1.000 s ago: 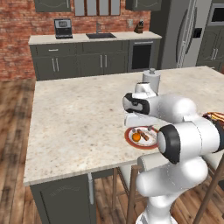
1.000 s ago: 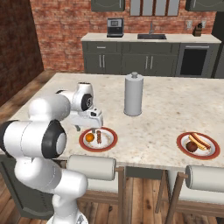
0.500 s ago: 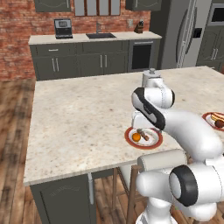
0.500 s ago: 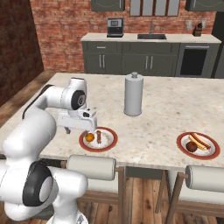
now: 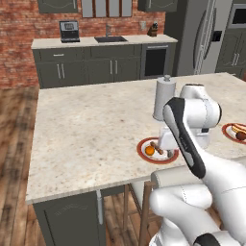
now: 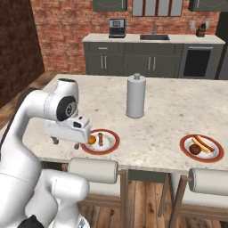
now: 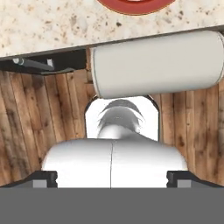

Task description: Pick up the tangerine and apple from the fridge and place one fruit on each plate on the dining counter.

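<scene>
My jaws stand wide, holding nothing.
My gripper (image 6: 67,141) hangs high over my own base, off the dining counter (image 5: 86,134), arm folded back, short of the left-hand plate (image 6: 111,141). The round tangerine (image 6: 92,140) lies on that plate; the apple (image 6: 194,149) lies on the right-hand plate (image 6: 215,148).

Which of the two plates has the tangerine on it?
The plate nearest the gripper, left of the paper towel roll, holds the tangerine. The other plate carries the apple.

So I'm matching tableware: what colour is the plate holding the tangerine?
The plate has a red-brown rim and pale centre, clearest in the right base view.
</scene>
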Motion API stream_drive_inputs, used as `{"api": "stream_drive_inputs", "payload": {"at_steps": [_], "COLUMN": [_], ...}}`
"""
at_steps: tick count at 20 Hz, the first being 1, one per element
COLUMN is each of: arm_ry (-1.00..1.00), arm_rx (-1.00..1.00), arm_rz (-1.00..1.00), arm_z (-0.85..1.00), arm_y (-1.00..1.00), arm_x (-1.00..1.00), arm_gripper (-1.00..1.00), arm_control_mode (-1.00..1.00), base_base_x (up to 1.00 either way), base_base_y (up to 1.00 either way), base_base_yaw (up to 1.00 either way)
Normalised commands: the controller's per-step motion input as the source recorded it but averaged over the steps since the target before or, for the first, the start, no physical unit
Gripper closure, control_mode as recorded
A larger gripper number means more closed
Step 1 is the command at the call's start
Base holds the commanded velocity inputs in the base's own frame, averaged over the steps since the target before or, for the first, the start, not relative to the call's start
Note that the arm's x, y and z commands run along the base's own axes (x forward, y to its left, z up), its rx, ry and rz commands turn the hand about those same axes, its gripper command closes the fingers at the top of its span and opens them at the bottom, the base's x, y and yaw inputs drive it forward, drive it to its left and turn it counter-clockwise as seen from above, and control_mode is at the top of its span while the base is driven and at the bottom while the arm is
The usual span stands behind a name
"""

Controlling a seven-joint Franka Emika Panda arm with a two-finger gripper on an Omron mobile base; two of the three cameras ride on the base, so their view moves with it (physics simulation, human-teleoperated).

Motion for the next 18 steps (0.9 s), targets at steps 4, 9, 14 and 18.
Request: {"api": "stream_drive_inputs", "payload": {"at_steps": [4, 9, 14, 18], "arm_ry": [-0.08, -0.15, -0.25, -0.22], "arm_rx": [0.01, 0.00, 0.00, 0.00], "arm_rz": [0.00, 0.00, 0.00, 0.00], "arm_z": [0.55, 0.60, 0.56, 0.34], "arm_y": [-0.09, -0.01, 0.00, 0.00], "arm_x": [-1.00, -0.78, -0.32, -0.14], "arm_gripper": [-1.00, -1.00, -1.00, -1.00], "arm_control_mode": [-1.00, -1.00, -1.00, -1.00], "base_base_x": [0.00, 0.00, 0.00, 0.00], "base_base_y": [0.00, 0.00, 0.00, 0.00], "base_base_yaw": [0.00, 0.00, 0.00, 0.00]}}
